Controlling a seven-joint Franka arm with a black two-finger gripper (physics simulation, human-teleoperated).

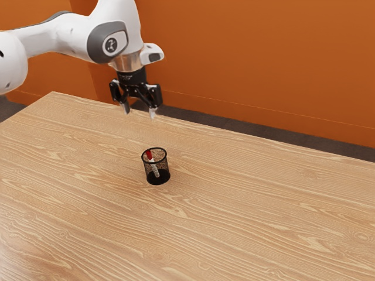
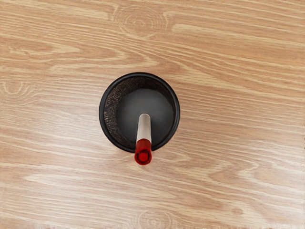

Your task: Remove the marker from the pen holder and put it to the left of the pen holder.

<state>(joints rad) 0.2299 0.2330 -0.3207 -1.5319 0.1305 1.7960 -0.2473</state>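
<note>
The tool [image 1: 139,112] hangs spread above the pen holder [image 2: 101,113]; it should centre on the red cap [image 2: 143,148] of the tilted marker [image 2: 144,128], pinch squarely, and lift along its lean.

In the wrist view, the marker [image 2: 143,151] partly hides the pen holder [image 2: 139,74].

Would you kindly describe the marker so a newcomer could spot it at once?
On the wood-grain table stands a round black mesh pen holder. Leaning inside is the marker, its slim pale body and red upper end setting it apart from the black holder.
</note>
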